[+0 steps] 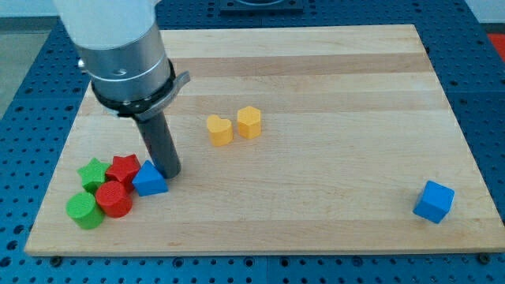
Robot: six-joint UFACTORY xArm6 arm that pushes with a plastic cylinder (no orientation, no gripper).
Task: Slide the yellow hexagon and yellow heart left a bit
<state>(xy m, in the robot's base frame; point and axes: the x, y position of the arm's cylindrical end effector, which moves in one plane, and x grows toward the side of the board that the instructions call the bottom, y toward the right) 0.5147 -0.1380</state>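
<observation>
Board [331, 71]: pale wood, lengthwise grain bands. Surround: blue perforated surface [31, 71]. Yellow heart [219, 129] and yellow hexagon [249, 121]: matching orange-yellow. Blue triangle [149, 179] and blue cube [434, 201]: same blue. Red star [123, 168], red cylinder [114, 199]: red. Green star [93, 173], green cylinder [82, 211]: green. Rod: dark grey, possibly black; my tip [171, 173] likewise. Housing [126, 55] above: silver-grey.

Heart [219, 130] just left of hexagon [249, 122] — my tip [170, 173] lower-left, beside triangle [150, 180]

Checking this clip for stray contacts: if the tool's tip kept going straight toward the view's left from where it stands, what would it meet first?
My tip sits right beside the blue triangle, apparently touching it, so that comes first; the red star lies just beyond.
</observation>
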